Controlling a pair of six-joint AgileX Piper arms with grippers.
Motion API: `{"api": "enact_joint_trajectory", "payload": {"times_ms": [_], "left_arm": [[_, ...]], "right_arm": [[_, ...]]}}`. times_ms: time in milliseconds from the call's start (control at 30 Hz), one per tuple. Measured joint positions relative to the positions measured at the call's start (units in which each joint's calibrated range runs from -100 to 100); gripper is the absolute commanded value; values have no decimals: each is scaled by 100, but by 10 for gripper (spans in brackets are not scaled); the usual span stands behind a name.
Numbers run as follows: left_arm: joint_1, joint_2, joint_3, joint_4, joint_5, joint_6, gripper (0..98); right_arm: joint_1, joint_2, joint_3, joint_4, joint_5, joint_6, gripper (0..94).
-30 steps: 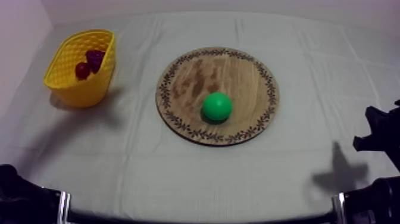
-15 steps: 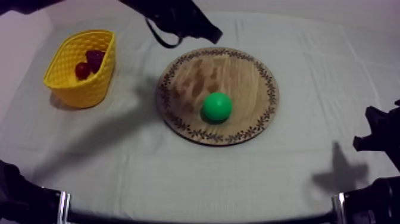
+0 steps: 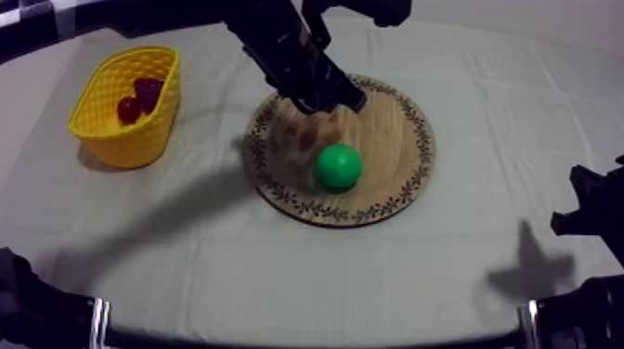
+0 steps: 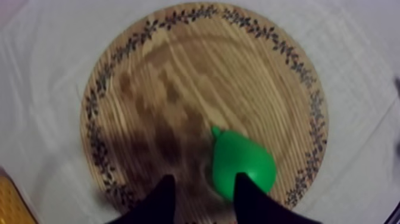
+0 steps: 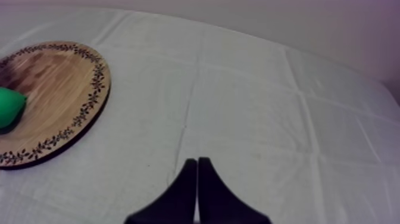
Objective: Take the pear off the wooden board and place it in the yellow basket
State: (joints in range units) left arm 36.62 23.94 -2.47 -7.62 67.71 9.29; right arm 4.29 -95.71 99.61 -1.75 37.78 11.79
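A green pear (image 3: 338,166) lies on the round wooden board (image 3: 399,130), a little toward its front. My left arm reaches in from the upper left, and my left gripper (image 3: 336,97) hovers over the board's far part, behind the pear. Seen from the left wrist, my left gripper (image 4: 202,193) is open above the board (image 4: 178,77), with the pear (image 4: 243,164) just beside its fingers and nothing between them. The yellow basket (image 3: 125,139) stands at the far left. My right gripper (image 5: 197,173) is shut, well above the cloth, to the right of the board (image 5: 53,83) and pear (image 5: 9,106).
In the basket lie a small red fruit (image 3: 128,109) and a bunch of dark grapes (image 3: 148,90). My right arm (image 3: 590,218) rests at the table's right edge. Bare cloth runs between basket and board and across the front.
My left arm has come in from the upper left and moved right and forward, from behind the board to over its far part. The pear and my right arm have not moved.
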Motion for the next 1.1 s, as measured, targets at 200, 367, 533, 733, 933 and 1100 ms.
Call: {"api": "enact_joint_trajectory", "payload": {"times_ms": [200, 367, 533, 733, 933, 1100], "left_arm": [[17, 62, -5, 213, 673, 74, 905], [17, 97, 53, 392, 858, 143, 949], [35, 173, 100, 570, 873, 153, 957], [38, 417, 79, 762, 877, 174, 958], [15, 770, -199, 944, 864, 274, 954], [24, 1071, -471, 1089, 887, 284, 942]], "right_arm": [[0, 0, 0, 0, 0, 0, 5], [0, 0, 0, 0, 0, 0, 5], [0, 0, 0, 0, 0, 0, 5], [0, 0, 0, 0, -9, 0, 5], [0, 0, 0, 0, -9, 0, 5], [0, 0, 0, 0, -9, 0, 5]]}}
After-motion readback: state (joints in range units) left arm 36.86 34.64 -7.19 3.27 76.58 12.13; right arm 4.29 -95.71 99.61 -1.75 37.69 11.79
